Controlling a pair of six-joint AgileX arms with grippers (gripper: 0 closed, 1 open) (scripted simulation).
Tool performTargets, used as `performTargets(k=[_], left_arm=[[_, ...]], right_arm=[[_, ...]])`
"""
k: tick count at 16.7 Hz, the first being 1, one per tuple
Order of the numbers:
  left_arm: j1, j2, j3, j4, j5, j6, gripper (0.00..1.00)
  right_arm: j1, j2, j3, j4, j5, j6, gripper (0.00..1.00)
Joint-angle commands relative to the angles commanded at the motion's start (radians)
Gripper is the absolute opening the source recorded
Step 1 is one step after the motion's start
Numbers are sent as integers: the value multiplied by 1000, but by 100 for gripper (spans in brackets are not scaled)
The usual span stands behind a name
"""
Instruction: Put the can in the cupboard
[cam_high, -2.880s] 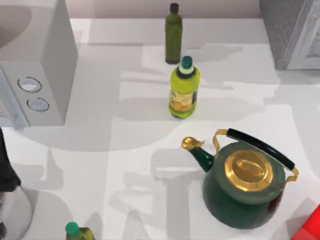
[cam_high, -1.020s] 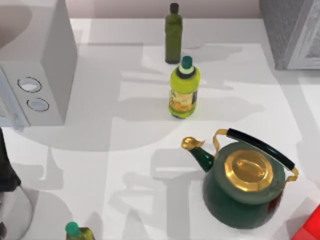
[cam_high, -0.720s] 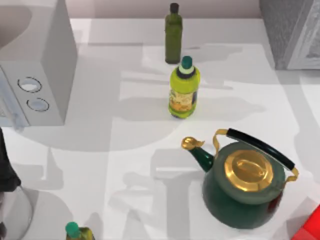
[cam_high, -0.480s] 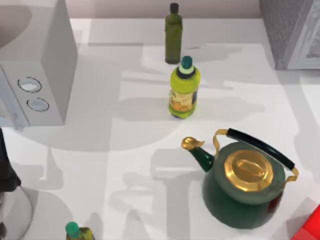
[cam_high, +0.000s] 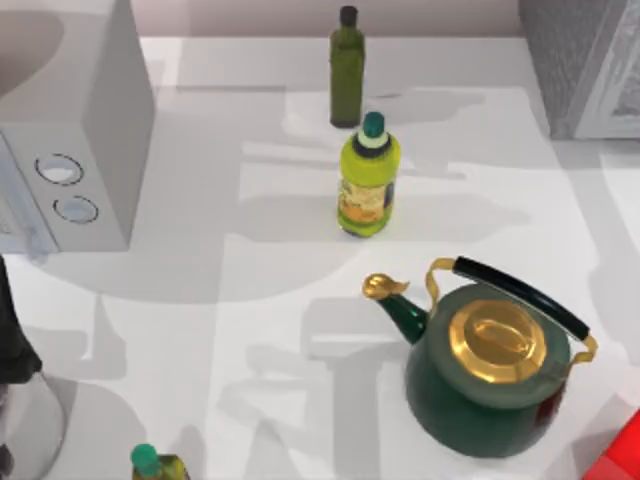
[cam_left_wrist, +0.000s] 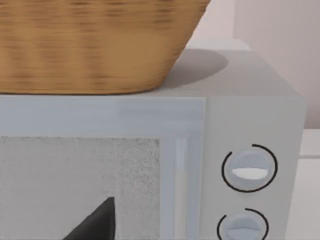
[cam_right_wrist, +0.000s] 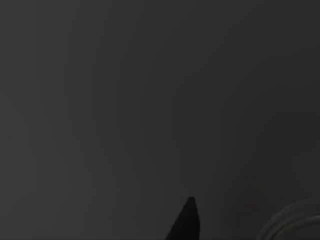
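White tabletop (cam_high: 250, 300): green kettle (cam_high: 490, 375) beside red can (cam_high: 549, 408), likely awkward to reach; closed cupboard (cam_high: 585, 60) far right. Gripper states impossible to tell.

Glossy green kettle (cam_high: 487, 392), woven basket (cam_left_wrist: 95, 45)

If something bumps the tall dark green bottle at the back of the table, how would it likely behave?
The dark green bottle looks tall and narrow on a small base, so it would probably tip rather than slide. Being round, it may roll once down. The yellow bottle stands near, so a fall might strike it.
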Motion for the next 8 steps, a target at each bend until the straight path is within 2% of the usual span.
performTargets(k=[4, 8], left_arm=[[0, 0, 0, 0, 0, 0, 100], [0, 0, 0, 0, 0, 0, 100]], right_arm=[[0, 0, 0, 0, 0, 0, 98], [0, 0, 0, 0, 0, 0, 100]])
